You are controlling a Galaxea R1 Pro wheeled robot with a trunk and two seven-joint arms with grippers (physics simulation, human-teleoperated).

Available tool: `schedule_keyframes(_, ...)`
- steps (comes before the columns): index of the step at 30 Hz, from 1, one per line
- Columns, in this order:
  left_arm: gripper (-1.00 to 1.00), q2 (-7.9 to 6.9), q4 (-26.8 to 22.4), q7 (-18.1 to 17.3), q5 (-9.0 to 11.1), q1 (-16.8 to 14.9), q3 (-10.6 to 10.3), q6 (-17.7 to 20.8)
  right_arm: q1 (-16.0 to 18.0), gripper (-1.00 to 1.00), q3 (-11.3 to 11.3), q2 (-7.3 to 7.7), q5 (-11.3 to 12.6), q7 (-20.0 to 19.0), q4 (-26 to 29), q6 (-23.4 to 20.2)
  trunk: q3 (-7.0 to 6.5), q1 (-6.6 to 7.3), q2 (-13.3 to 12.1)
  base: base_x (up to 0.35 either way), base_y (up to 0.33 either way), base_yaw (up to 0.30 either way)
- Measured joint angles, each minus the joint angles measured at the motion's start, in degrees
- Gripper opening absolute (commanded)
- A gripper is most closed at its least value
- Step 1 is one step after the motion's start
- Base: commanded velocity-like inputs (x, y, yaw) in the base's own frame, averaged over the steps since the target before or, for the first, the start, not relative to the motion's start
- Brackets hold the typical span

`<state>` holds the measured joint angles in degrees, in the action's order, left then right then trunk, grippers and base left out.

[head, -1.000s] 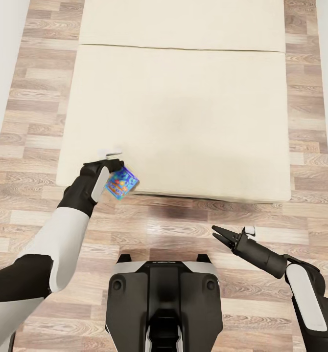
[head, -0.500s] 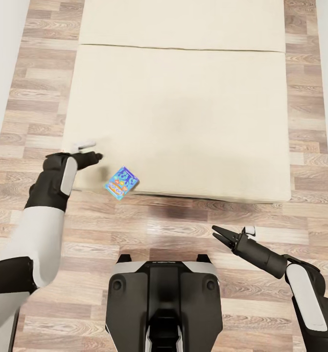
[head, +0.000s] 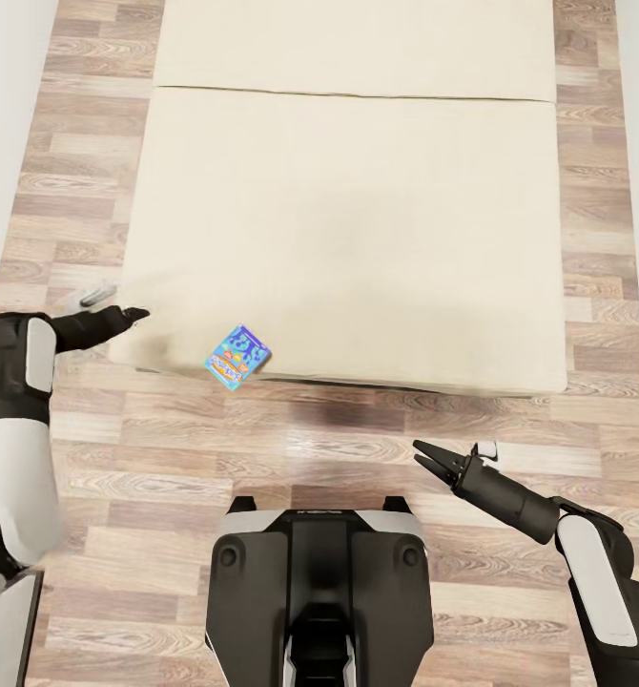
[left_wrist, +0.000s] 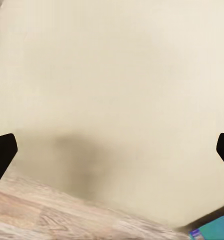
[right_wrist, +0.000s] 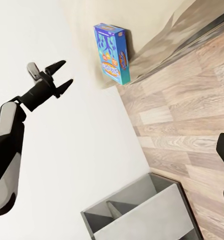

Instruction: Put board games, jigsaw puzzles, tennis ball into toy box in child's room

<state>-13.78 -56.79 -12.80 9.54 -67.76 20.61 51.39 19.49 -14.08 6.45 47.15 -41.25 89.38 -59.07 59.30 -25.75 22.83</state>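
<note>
Right now the blue board game (head: 237, 356) sits lower-left of frame, overhanging the bed (head: 358, 239) edge. My left pincer (head: 119, 315) is open, empty, off to its left; right pincer (head: 432, 462) open too. Risk: box could tip to the floor w/ any nudge.

Bed (head: 358, 239): my head camera shows plain cream cloth, matt and smooth.
Floor (head: 291, 439): wood planks with visible grain and a faint sheen.
Board game (head: 237, 356): blue box that looks like printed card, slightly glossy.
My left gripper (head: 119, 313): black fingers, matt, plastic-looking.
My right gripper (head: 432, 463): black, matt, plastic-looking.
My arm shells: smooth white and black plastic.
</note>
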Motion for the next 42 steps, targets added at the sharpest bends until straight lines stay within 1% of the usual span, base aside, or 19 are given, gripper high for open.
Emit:
schedule_keyframes(4,1.0,-3.04,0.05,-5.56,0.06,2.03,3.21,2.76,0.0,1.0,0.0,-0.02,-0.04,0.0,0.0,0.0,0.0,0.0,0.0,0.0,0.0,0.0)
schedule_keyframes(7,1.0,-4.96,0.12,-11.23,0.02,4.46,5.36,4.29,0.0,1.0,0.0,-0.02,-0.06,0.0,0.0,0.0,0.0,0.0,0.0,0.0,0.0,0.0)
schedule_keyframes(9,1.0,-6.0,0.15,-15.76,-0.02,6.52,6.48,4.89,0.0,1.0,0.0,-0.02,-0.06,-0.03,0.0,0.0,0.0,0.0,0.0,0.0,0.0,0.0)
schedule_keyframes(10,1.0,-6.94,0.16,-20.61,-0.17,8.67,7.25,5.31,0.0,1.0,0.0,-0.03,-0.07,-0.05,0.0,0.0,0.0,0.01,0.0,0.0,0.0,0.0)
schedule_keyframes(13,1.0,-8.36,0.17,-28.3,-0.01,12.2,7.95,5.79,0.0,1.0,0.0,-0.03,-0.07,-0.07,0.02,0.0,0.0,0.0,0.0,0.0,0.0,0.0)
schedule_keyframes(17,1.0,-10.28,0.26,-38.07,0.0,16.95,8.39,5.89,0.0,1.0,0.0,-0.01,-0.07,-0.08,0.06,0.02,0.0,0.0,0.0,0.0,0.0,0.0)
schedule_keyframes(20,1.0,-11.28,0.31,-44.22,-0.01,20.65,8.53,5.7,0.0,1.0,0.02,0.02,-0.08,-0.12,0.08,0.39,0.0,0.0,0.0,0.0,0.0,0.0)
schedule_keyframes(22,1.0,-11.66,0.32,-47.45,-0.09,22.94,8.61,5.37,0.0,1.0,0.04,0.03,-0.1,-0.16,0.08,0.96,0.0,0.0,0.0,0.0,0.0,0.0)
schedule_keyframes(26,1.0,-12.06,0.04,-52.51,-0.1,26.24,8.71,4.01,-0.02,1.0,0.1,-0.17,-0.16,-0.27,0.09,3.23,0.0,0.0,0.0,0.0,0.0,0.0)
schedule_keyframes(28,1.0,-12.09,-0.17,-53.66,-0.03,26.87,8.63,3.64,-0.03,1.0,0.14,-0.28,-0.19,-0.29,0.09,4.16,-0.02,0.0,0.0,0.0,0.0,0.0)
schedule_keyframes(33,1.0,-12.19,-0.43,-55.67,0.0,27.68,8.38,3.12,-0.06,1.0,0.29,-0.48,-0.28,-0.38,0.14,5.75,-0.29,0.0,0.0,0.0,0.0,0.0)
schedule_keyframes(42,1.0,-12.36,-0.51,-57.72,-0.03,27.91,8.38,2.86,-0.94,1.0,0.23,-0.54,-0.3,-0.52,0.23,6.25,-1.05,0.0,0.0,0.0,0.0,0.0)
